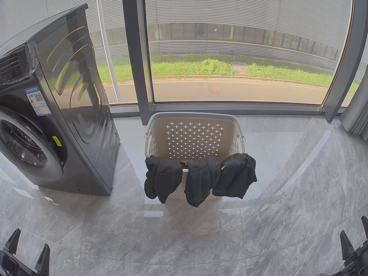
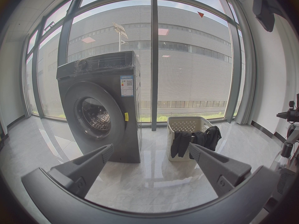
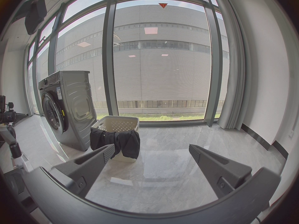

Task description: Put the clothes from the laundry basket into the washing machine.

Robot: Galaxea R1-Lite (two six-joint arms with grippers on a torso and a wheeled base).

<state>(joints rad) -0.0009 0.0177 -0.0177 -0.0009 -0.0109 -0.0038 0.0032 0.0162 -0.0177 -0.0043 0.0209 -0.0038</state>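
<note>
A white laundry basket (image 1: 193, 135) (image 2: 183, 124) (image 3: 118, 123) stands on the floor by the window. Three black clothes (image 1: 199, 179) (image 2: 196, 139) (image 3: 115, 142) hang over its near rim. To its left stands a dark grey washing machine (image 1: 73, 96) (image 2: 102, 106) (image 3: 70, 106) with its round drum opening (image 1: 23, 144) (image 2: 93, 117) facing the room. My left gripper (image 1: 27, 248) (image 2: 151, 150) sits open low at the near left, empty. My right gripper (image 1: 356, 234) (image 3: 151, 150) sits open at the near right, empty. Both are well short of the basket.
Glossy grey marble floor (image 1: 230, 234) spreads between me and the basket. A tall glass window with a dark pillar (image 1: 136, 50) runs behind the basket and machine. A curtain (image 1: 358, 112) (image 3: 232, 78) hangs at the far right.
</note>
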